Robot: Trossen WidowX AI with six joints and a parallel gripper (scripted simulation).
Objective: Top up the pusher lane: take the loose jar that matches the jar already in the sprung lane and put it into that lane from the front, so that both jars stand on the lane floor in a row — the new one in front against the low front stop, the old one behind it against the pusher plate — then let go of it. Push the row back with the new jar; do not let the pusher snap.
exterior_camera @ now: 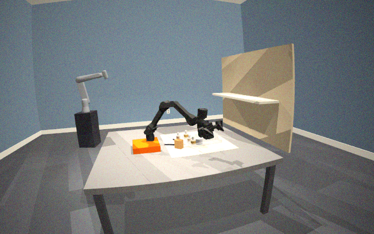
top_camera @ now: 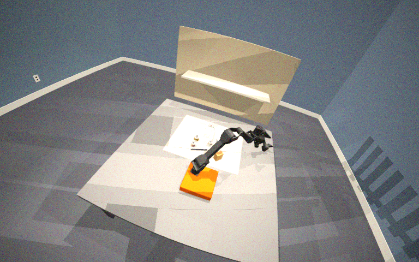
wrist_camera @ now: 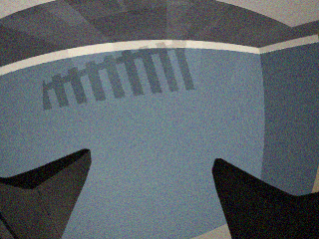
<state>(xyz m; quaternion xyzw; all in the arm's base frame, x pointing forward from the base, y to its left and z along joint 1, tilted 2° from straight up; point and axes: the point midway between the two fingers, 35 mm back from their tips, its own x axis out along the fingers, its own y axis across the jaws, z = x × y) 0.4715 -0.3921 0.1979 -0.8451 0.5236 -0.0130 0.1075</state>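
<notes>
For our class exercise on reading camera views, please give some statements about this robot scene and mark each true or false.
1. The orange block lies under the foot of the black arm. True.
2. The end effector is shut on a jar. False: it is open, with nothing between its fingers.
3. The wooden cube rests on the white sheet. True.
4. The grey arm stands on the same table as the black arm. False: it stands on a dark pedestal beyond the table.
5. The wrist view shows a jar between the fingers. False: blue wall shows there.
</notes>
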